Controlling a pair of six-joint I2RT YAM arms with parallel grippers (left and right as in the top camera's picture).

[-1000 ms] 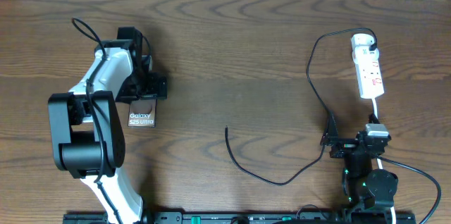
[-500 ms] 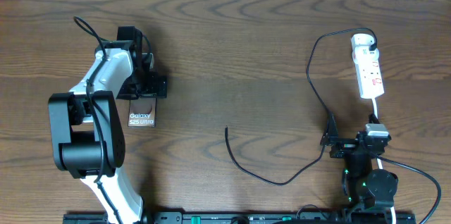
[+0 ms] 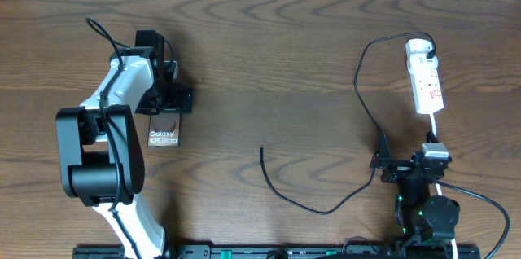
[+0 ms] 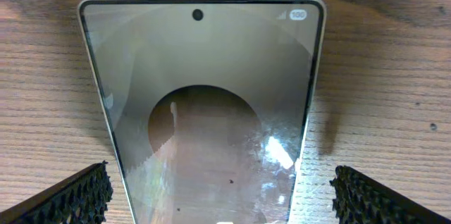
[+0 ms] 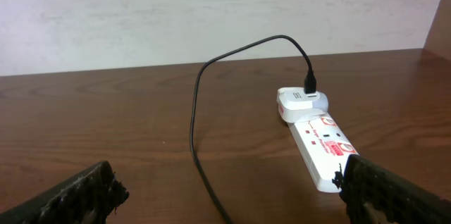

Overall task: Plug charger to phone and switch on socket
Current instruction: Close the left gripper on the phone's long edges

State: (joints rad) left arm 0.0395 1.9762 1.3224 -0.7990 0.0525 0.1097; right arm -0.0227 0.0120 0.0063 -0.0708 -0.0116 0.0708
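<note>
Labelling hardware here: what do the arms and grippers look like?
The left arm has white links, bulky black joints and a thin black cable. The right arm looks mostly black, with green lights. The left gripper and right gripper have black, knobbly fingers.

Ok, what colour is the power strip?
The socket is white with red markings; clearest in right wrist view.

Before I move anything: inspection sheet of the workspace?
Surface: brown wooden table.
Job's things: phone screen-up at left; power strip far right; charger cable in white adapter at strip's end, free tip loose mid-table, not in phone.
Clutter: nothing seen.
Grippers: left gripper jaws open, either side of phone, clear of it; right gripper jaws open, empty.
Cables: white cord runs from strip toward right arm.
Surroundings: white wall behind table.
</note>
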